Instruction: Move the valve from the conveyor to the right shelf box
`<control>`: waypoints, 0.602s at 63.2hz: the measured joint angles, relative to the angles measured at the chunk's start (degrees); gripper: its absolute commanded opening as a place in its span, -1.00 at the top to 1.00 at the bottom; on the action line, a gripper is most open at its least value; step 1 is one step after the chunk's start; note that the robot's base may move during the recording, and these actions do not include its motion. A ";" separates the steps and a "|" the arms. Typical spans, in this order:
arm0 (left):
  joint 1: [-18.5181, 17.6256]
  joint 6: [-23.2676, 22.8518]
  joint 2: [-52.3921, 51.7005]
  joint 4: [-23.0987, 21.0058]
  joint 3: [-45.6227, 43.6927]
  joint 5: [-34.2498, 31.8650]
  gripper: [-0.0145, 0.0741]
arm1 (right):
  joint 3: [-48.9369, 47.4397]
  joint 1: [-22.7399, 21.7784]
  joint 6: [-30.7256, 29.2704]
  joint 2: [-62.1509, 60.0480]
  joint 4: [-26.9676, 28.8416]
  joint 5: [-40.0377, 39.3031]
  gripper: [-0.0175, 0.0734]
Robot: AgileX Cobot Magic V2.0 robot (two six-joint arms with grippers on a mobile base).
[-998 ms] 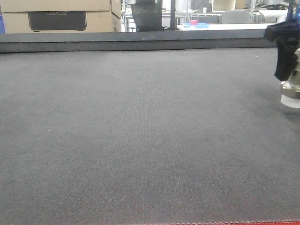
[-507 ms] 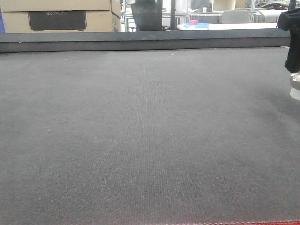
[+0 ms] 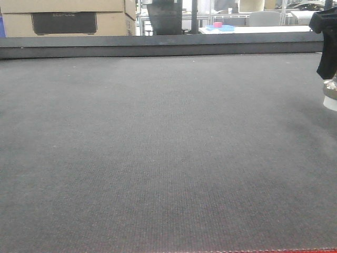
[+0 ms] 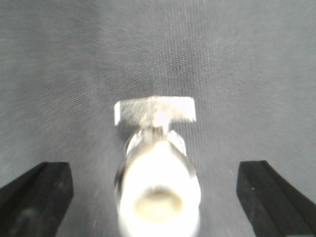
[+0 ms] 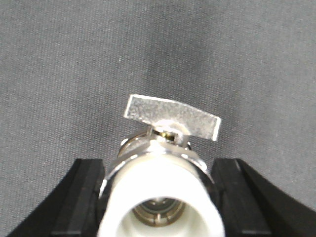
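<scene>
The right gripper (image 5: 158, 170) clamps the valve (image 5: 163, 197) over the conveyor (image 5: 74, 59), the left gripper (image 4: 154, 170) open — pickup looks done — so next comes a carry to the right shelf box.

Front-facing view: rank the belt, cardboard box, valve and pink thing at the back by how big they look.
1. belt, filling most of the picture.
2. cardboard box, cropped at the top.
3. valve, cut off at the right edge.
4. pink thing, tiny but far back, so true size unsure.
</scene>
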 measured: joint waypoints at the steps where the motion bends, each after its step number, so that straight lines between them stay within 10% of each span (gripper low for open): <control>1: 0.00 0.00 0.33 0.15 0.00 -0.14 -0.61 | 0.00 0.00 0.00 0.00 0.00 0.00 0.95; 17: 0.00 -0.91 1.49 0.75 0.00 -1.49 -0.38 | 0.00 0.00 0.00 0.00 0.00 -0.10 0.95; 34: 0.00 -1.06 1.49 0.64 -0.09 -0.85 0.89 | 0.00 0.00 0.00 0.00 0.00 -0.10 0.95; 38: 0.00 -1.06 1.49 0.64 -0.09 -0.15 0.92 | 0.00 0.00 0.00 -0.10 0.00 -0.10 0.95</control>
